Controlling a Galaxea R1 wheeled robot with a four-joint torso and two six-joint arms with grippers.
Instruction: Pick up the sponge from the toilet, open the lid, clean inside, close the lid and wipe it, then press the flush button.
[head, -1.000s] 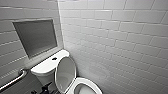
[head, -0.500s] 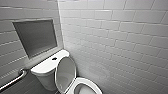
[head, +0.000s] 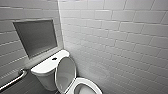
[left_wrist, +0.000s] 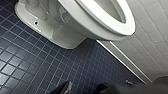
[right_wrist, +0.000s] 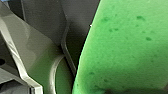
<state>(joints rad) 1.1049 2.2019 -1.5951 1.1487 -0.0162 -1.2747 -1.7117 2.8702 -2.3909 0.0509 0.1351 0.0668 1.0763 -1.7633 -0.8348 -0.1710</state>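
1. Looking bright green with tiny holes, the sponge (right_wrist: 125, 45) sits right against the grey right claw (right_wrist: 66, 50).
2. That claw grips it.
3. The left claw (left_wrist: 83, 88) is spread apart with nothing in it; its dark tips are blurry.
4. At the bottom middle of the head view, the toilet (head: 46, 70) has its lid (head: 65, 72) up, and its bowl (head: 85, 85) is cut off.
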